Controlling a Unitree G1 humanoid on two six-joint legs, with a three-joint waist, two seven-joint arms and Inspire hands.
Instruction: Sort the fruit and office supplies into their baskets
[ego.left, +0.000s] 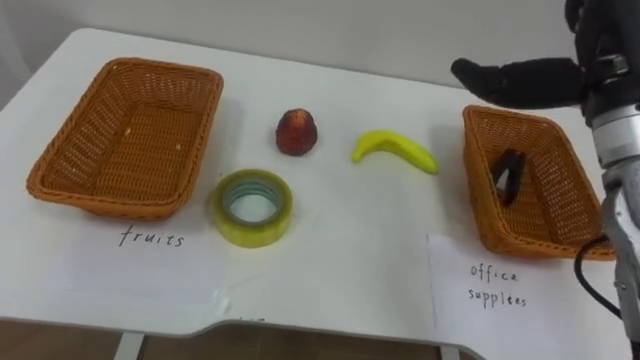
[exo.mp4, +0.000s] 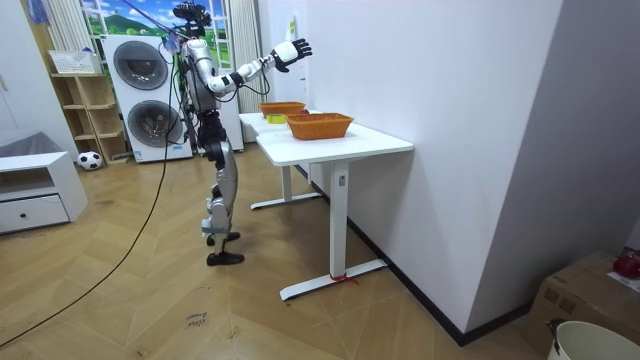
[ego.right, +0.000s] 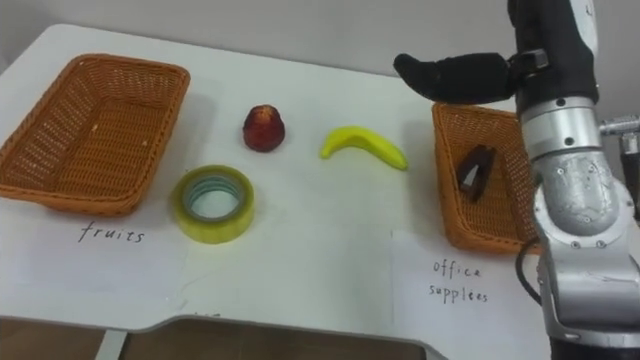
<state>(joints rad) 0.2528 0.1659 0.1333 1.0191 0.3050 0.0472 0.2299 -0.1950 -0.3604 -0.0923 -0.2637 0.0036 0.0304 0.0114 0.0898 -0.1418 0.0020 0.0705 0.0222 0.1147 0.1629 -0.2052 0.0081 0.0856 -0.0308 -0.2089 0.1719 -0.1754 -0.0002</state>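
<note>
Three loose items sit on your table (ego.left: 340, 260), all left of the office basket (ego.left: 478, 185): banana (ego.left: 395, 150) nearest, red fruit (ego.left: 297, 132) next, tape roll (ego.left: 251, 207) farthest. Inside it lies a dark clip (ego.left: 508, 176); above its far rim your right hand (ego.left: 520, 82) hovers, fingers straight.

Room scene: a white surface (exo.mp4: 350, 148) stands against a plain white wall (exo.mp4: 450, 100) on a herringbone wooden floor (exo.mp4: 150, 300). Beyond its far end, two washing machines (exo.mp4: 150, 95) are stacked, with an open shelf unit (exo.mp4: 85, 105) beside them and a football (exo.mp4: 90, 160) on the floor nearby. A low white drawer cabinet (exo.mp4: 35, 195) sits well off the surface's open side. Past its near end wait a cardboard box (exo.mp4: 590, 300) and a pale bucket (exo.mp4: 595, 342). Two handwritten paper sheets (ego.left: 150, 262) (ego.left: 490, 290) lie along its front edge.
</note>
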